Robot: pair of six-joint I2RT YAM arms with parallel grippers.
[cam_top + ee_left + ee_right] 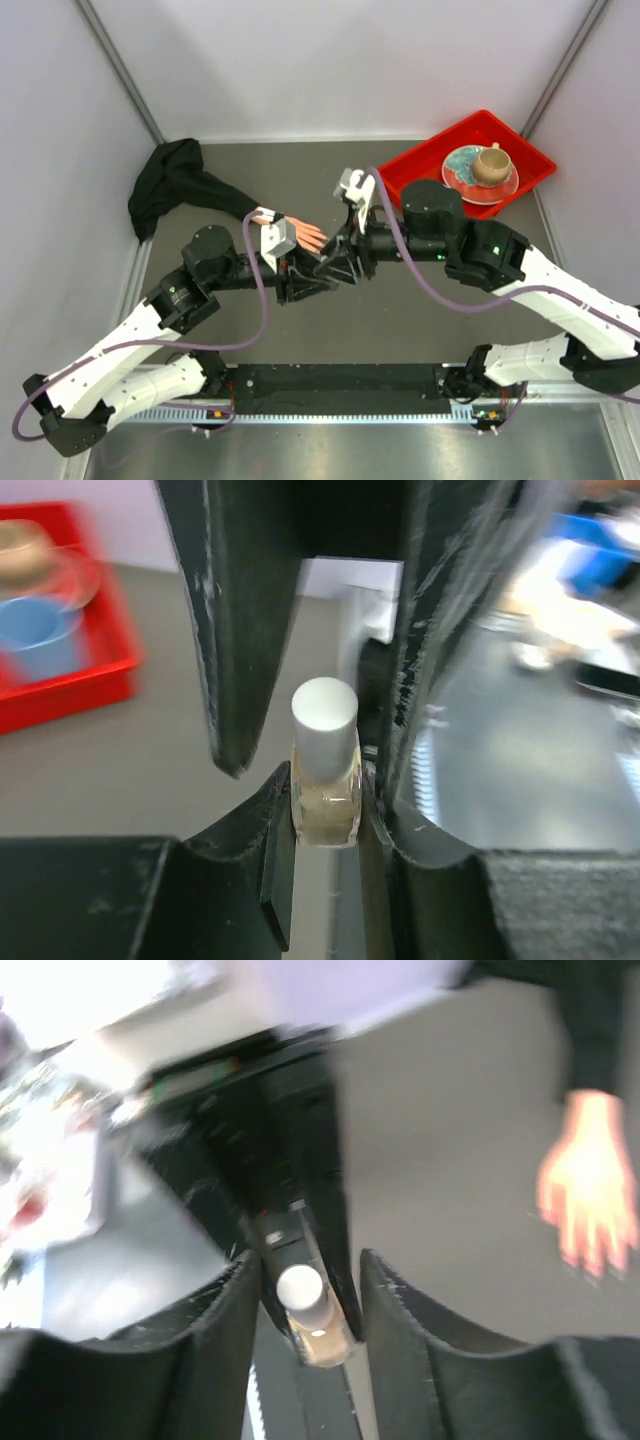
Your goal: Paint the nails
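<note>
Grey table (400,330): your left gripper (326,785) clamps the bottle (325,818) so the right gripper (308,1258), jaws apart around the cap (300,1285), can presumably unscrew it (mannequin hand (300,235) at 11 o'clock).

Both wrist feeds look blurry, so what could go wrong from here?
1. The right gripper stands open, clear of the white cap; closing off-centre could tilt the small tan bottle.
2. The left gripper pinches only the bottle's body, so twisting may spin it.
3. The mannequin hand lies close by; a spill or bump could reach it.
</note>
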